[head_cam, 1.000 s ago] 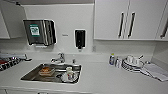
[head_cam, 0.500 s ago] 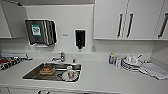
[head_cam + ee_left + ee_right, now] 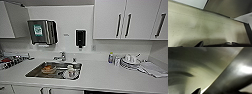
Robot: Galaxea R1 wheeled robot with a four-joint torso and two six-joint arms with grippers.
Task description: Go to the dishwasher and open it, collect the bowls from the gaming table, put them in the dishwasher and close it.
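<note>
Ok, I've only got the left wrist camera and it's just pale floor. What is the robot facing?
Observer: On the head camera, a white counter with a steel sink set into it.
Operator: Anything in the sink?
Observer: Yes, dishes: something orange-brown and a pale cup next to it.
Operator: And to the right of the sink?
Observer: A stack of plates on the counter, with a folded cloth beside it.
Operator: What's on the wall?
Observer: A paper towel dispenser and a black soap dispenser, with white cupboards further right.
</note>
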